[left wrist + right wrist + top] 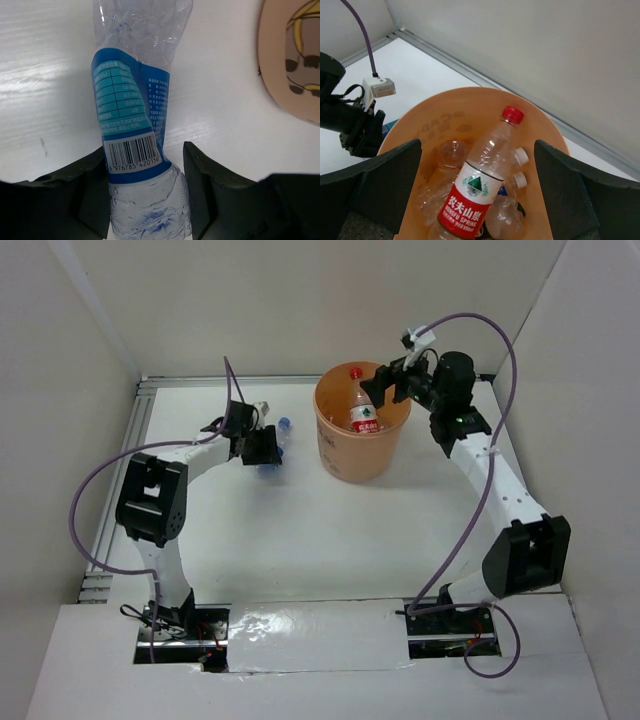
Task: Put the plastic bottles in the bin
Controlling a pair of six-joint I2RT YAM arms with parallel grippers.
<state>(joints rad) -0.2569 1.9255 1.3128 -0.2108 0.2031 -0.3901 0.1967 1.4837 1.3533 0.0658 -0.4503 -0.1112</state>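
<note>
Fingers [87, 187] of the left gripper [145, 195] are closed around one blue-labelled bottle [135, 115] lying on the table [300, 540] beside the bin [345, 455], gripping it. Right gripper [477, 192] is hanging wide open over the bin, holding nothing. One red-capped bottle [482, 185] is leaning inside, with at least two white-capped ones [520, 156] lying underneath.

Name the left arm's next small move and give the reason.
Probably lift the blue-label bottle with the left gripper: the bottle lies on the table between its closed fingers, gripped by them. The bin stands to its right, and the right gripper hangs open above it.
</note>
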